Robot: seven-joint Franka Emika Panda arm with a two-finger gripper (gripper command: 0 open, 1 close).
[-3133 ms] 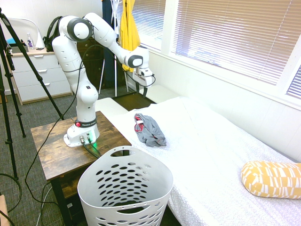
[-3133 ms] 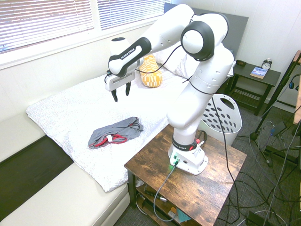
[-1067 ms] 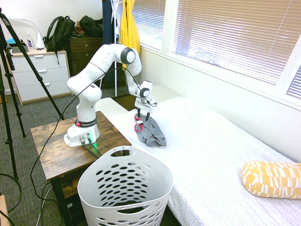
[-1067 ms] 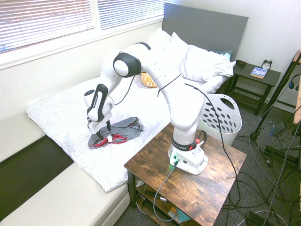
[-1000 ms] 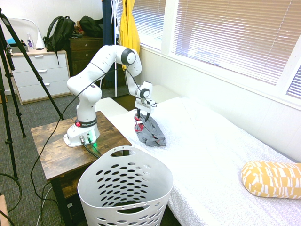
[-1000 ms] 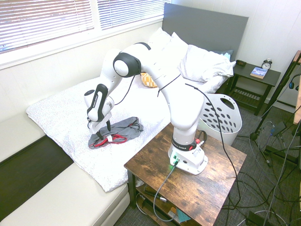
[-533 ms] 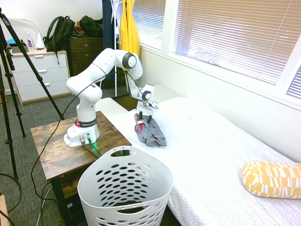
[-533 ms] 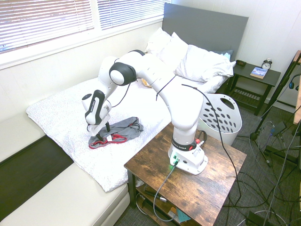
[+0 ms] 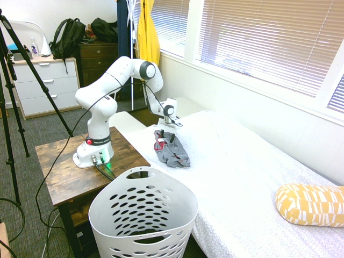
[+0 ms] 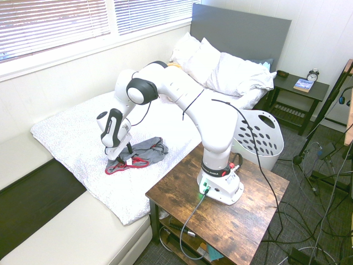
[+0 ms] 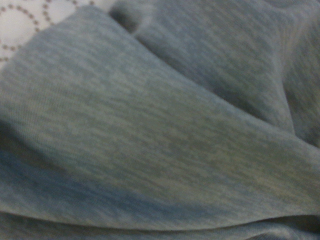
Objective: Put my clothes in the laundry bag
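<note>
One bed (image 9: pixel 252 177) fills most of the room, its white dotted cover running under the blinds. My clothes (image 9: pixel 172 151) lie crumpled on that cover near the foot end, on the side facing the counter (image 9: pixel 59 166): grey fabric, with red and white trim at the end toward the foot of the bed. In the second exterior view the same garment (image 10: pixel 140 155) lies just to the left of the counter.

Laundry bag (image 9: pixel 141 215): white, oval holes in rows, standing on the floor against the bed side and next to the counter, well apart from the clothes. From the other side it (image 10: pixel 259 139) shows behind my arm.

Surroundings: white pillows (image 10: pixel 231 72) heaped at the headboard; yellow-and-white pillow (image 9: pixel 310 203) further up the bed; yellow garment (image 9: pixel 147 35) hanging by the window; dresser (image 9: pixel 40 83) with a backpack (image 9: pixel 65 37) beyond. Nothing lies between the clothes and the bag but bare cover.

My pincer (image 9: pixel 167 136) points steeply down at the trim end of the clothes, fingers spread wide and pressing into the fabric (image 10: pixel 122 157), not closed on it. Wrist view: grey knit folds (image 11: pixel 165 140) fill it, a corner of dotted cover (image 11: pixel 25 20) showing.
</note>
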